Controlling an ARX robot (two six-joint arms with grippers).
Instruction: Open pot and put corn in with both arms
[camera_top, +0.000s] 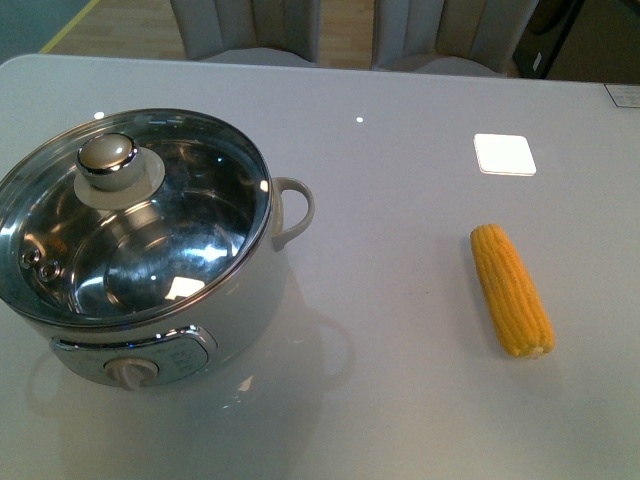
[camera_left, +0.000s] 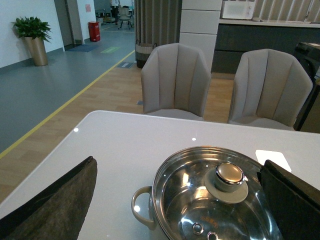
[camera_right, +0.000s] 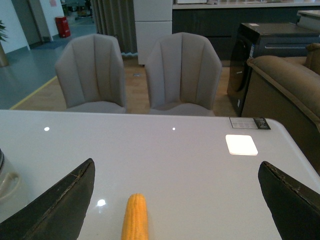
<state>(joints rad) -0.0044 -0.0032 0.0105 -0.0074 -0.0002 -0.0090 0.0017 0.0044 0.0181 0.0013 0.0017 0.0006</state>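
Observation:
The white pot (camera_top: 150, 300) stands at the table's left, shut by a glass lid with a shiny round knob (camera_top: 108, 160). Its loop handle (camera_top: 293, 210) points right and its dial (camera_top: 133, 372) faces front. The corn (camera_top: 511, 288) lies on the table at the right, apart from the pot. No arm shows in the front view. My left gripper (camera_left: 180, 200) is open and held up short of the pot (camera_left: 200, 200), with nothing between its fingers. My right gripper (camera_right: 177, 200) is open above the table, with nothing between its fingers.
The white table (camera_top: 400, 150) reaches to a far edge with two grey chairs (camera_left: 175, 82) behind it. A bright square light reflection (camera_top: 504, 154) lies on the tabletop beyond the corn. A small label (camera_right: 249, 123) sits near the far right edge.

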